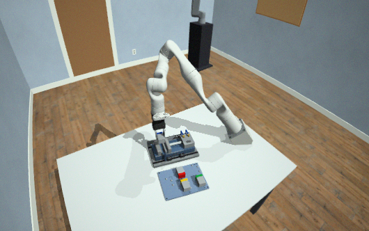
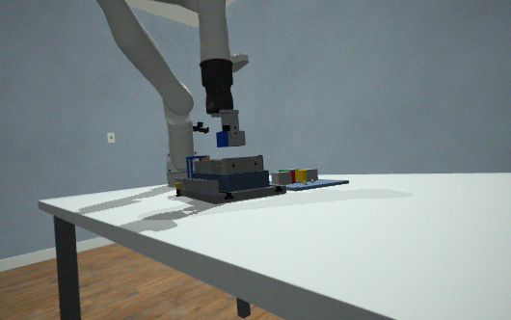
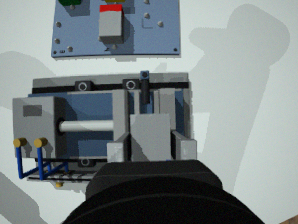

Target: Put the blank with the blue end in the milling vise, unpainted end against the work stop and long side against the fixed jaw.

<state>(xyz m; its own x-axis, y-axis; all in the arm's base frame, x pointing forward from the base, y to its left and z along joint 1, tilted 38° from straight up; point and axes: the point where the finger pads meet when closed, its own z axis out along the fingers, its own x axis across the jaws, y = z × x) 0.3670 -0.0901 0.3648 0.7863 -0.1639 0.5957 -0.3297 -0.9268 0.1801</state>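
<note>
My gripper (image 1: 159,133) (image 2: 230,136) (image 3: 150,141) is shut on the blank with the blue end (image 1: 160,131) (image 2: 223,139) (image 3: 152,132) and holds it level in the air, a short way above the milling vise (image 1: 173,149) (image 2: 227,179) (image 3: 80,106). The blank hangs over the end of the vise away from the hoses. In the exterior view its blue end points left. In the wrist view only its grey top shows. The end block with blue hoses (image 3: 29,119) (image 1: 186,140) is at the other end of the vise.
A blue-grey plate (image 1: 170,191) (image 2: 330,182) (image 3: 160,3) lies beside the vise. On it lie a red-ended blank (image 1: 180,172) (image 3: 111,22), a yellow-ended blank (image 1: 185,184) and a green-ended blank (image 1: 200,180), each apart. The arm's base (image 1: 237,130) stands behind the vise.
</note>
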